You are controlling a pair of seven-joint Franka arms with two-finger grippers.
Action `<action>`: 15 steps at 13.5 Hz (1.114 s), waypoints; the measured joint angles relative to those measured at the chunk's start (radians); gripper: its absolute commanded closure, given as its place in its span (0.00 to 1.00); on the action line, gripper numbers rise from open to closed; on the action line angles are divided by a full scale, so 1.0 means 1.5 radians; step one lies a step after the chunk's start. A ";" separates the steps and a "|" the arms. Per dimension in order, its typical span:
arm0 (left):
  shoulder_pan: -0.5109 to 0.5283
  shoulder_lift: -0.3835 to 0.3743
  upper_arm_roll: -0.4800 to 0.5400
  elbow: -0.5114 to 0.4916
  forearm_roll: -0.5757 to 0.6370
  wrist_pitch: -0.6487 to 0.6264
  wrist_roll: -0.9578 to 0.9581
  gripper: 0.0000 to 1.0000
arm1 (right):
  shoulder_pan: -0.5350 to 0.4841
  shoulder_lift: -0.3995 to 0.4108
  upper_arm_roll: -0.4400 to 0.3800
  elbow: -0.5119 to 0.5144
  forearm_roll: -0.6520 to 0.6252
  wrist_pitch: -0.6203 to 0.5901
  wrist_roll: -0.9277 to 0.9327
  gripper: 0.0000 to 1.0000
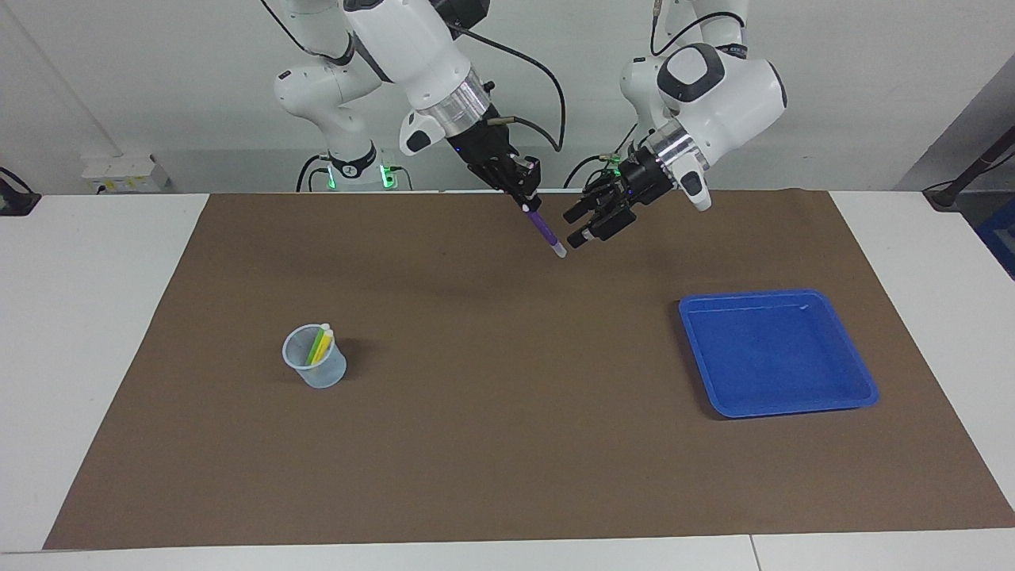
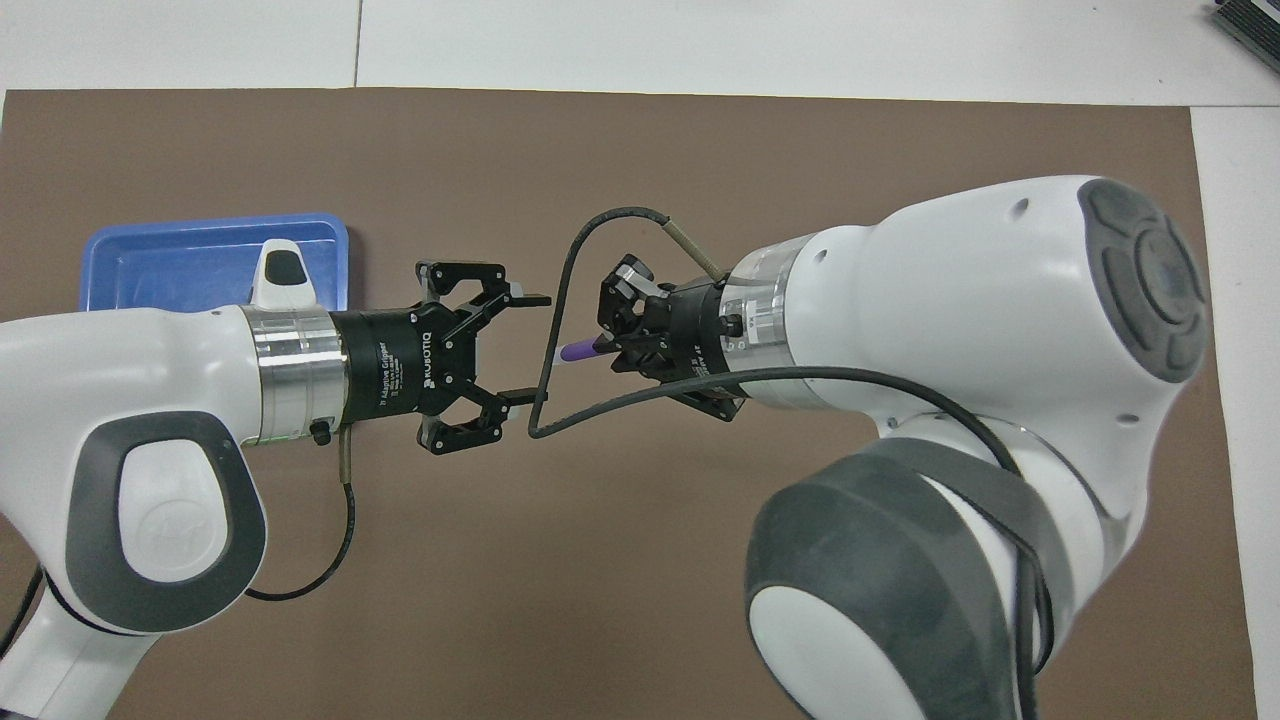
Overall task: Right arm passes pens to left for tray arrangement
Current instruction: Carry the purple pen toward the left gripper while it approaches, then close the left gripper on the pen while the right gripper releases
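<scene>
Pen (image 1: 544, 230) just outside left jaws.

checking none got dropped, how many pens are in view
3: the purple pen is in the right gripper, over the mat; the yellow pen and green pen stand in the plastic cup.

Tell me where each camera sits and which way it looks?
Facing view: high across the table, looking at the robots; both arms show in part, with the cup and tray.
Overhead view: high above the robots' end, looking steeply down; forearms and grippers fill it, and the cup is hidden.
Shared: the right gripper shut on the purple pen, the left gripper open just short of its tip, the brown mat.
</scene>
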 measured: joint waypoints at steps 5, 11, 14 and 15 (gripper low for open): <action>-0.016 0.001 0.000 -0.004 0.000 0.022 -0.002 0.34 | 0.005 0.001 0.000 -0.001 0.000 0.002 0.000 0.89; -0.033 0.004 0.000 -0.010 0.000 0.031 -0.007 0.88 | 0.008 0.001 0.000 -0.006 0.000 0.004 0.000 0.89; -0.035 0.007 0.001 -0.009 -0.001 0.043 -0.013 1.00 | 0.012 0.000 0.000 -0.010 0.006 0.003 0.000 0.89; -0.035 0.008 0.001 -0.009 -0.002 0.046 -0.015 1.00 | 0.012 0.000 0.000 -0.010 0.007 0.003 0.000 0.89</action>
